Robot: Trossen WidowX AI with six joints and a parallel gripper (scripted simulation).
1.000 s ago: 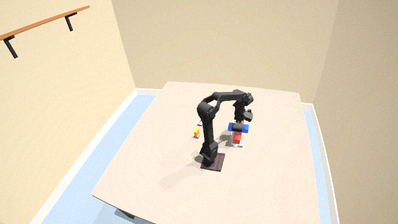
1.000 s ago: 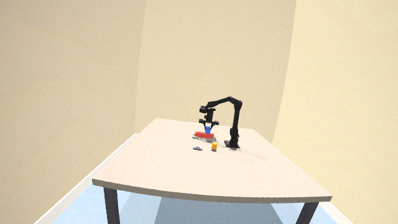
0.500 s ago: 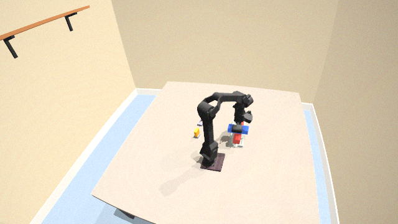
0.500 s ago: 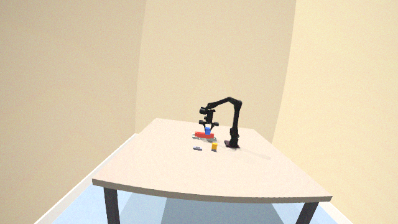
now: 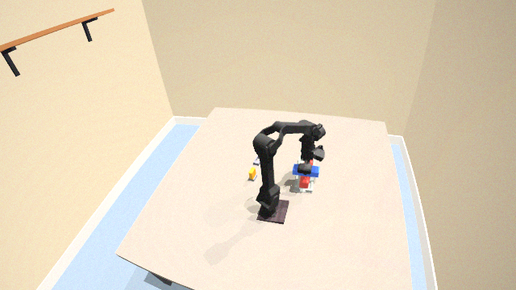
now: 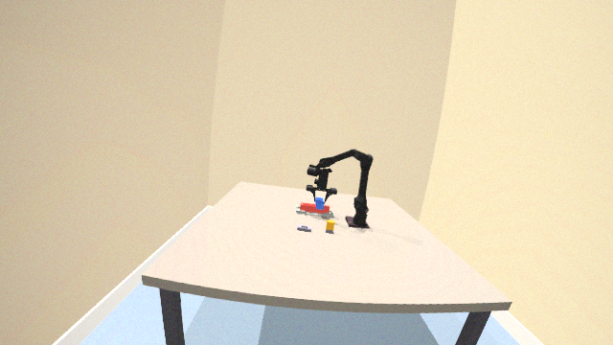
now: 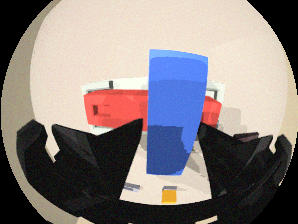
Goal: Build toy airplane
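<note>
Arm (image 5: 266,169) (image 6: 362,184): matte black throughout, built of slender links with bulky rounded joints. Upper end of the near link: thick and drum-shaped. Gripper (image 5: 305,169) (image 6: 320,199) (image 7: 170,124): black, two angular fingers with tapering, pointed inner ends. Base plate (image 5: 283,217) (image 6: 351,219): flat, four-sided, dark reddish brown. Fine surface detail: too small to tell.

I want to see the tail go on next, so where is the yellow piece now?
In the top view, the yellow piece stands left of the arm's upright part, near a small grey piece.
</note>
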